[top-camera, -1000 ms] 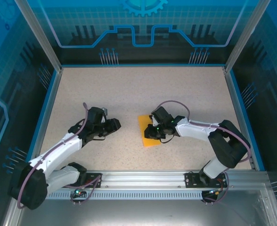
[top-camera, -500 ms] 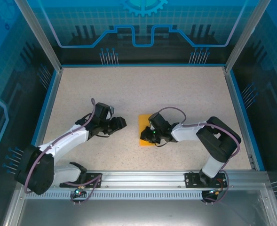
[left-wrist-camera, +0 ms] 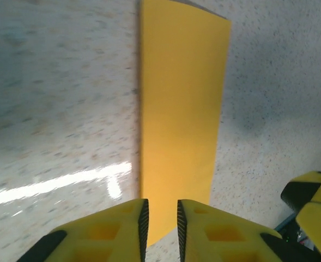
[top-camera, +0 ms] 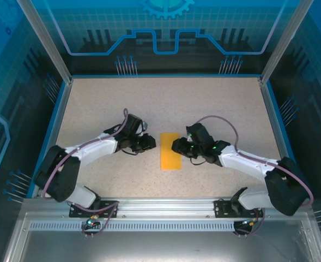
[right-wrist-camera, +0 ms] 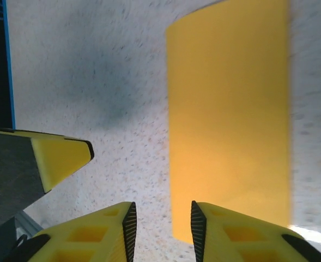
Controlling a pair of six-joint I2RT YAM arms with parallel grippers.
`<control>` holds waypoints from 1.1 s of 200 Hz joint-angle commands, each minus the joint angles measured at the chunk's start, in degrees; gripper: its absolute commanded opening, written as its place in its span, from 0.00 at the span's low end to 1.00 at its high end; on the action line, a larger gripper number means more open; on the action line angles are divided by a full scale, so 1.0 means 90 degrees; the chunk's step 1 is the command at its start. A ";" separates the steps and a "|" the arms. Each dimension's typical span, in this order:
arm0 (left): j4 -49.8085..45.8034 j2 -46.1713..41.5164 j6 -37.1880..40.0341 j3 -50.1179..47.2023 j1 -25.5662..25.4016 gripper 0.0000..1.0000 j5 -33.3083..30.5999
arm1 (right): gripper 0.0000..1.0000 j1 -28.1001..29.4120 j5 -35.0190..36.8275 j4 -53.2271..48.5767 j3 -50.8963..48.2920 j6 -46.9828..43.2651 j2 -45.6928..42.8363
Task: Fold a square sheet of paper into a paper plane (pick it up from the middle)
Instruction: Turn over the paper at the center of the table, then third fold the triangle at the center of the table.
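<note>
L end effector (top-camera: 151, 143) & R end effector (top-camera: 175, 146) barely parted, empty, flanking paper (top-camera: 170, 151).

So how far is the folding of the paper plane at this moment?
Done: the paper lies flat on the table as a narrow rectangle, so one fold in half looks made. In hand: nothing is held; the left gripper and right gripper sit on either side of it, jaws slightly apart. Left to do: the pointed nose and wings, as no dart shape shows yet.
</note>
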 commanded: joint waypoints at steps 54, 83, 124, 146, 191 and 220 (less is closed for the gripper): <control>0.0027 0.1590 0.0415 0.1032 -0.0284 0.15 0.0193 | 0.40 -0.0583 -0.1026 -0.0458 -0.0555 -0.0600 0.0150; 0.0069 0.1815 0.0445 0.1114 -0.0276 0.15 0.0164 | 0.40 -0.0541 -0.1309 -0.0181 -0.0526 -0.0603 0.0479; 0.0029 0.2097 0.0529 0.1143 -0.0275 0.13 0.0133 | 0.40 -0.0371 -0.1439 -0.0079 -0.0280 -0.0657 0.0981; -0.0036 0.2111 0.0574 0.1050 -0.0274 0.12 0.0030 | 0.41 -0.0327 -0.1286 -0.0171 -0.0204 -0.0661 0.1077; -0.0087 0.2188 0.0687 0.0868 -0.0266 0.12 -0.0079 | 0.43 -0.0335 -0.1082 -0.0321 -0.0090 -0.0636 0.1234; -0.0058 0.2173 0.0687 0.0811 -0.0274 0.13 -0.0076 | 0.44 -0.0335 -0.1057 -0.0350 -0.0058 -0.0645 0.1353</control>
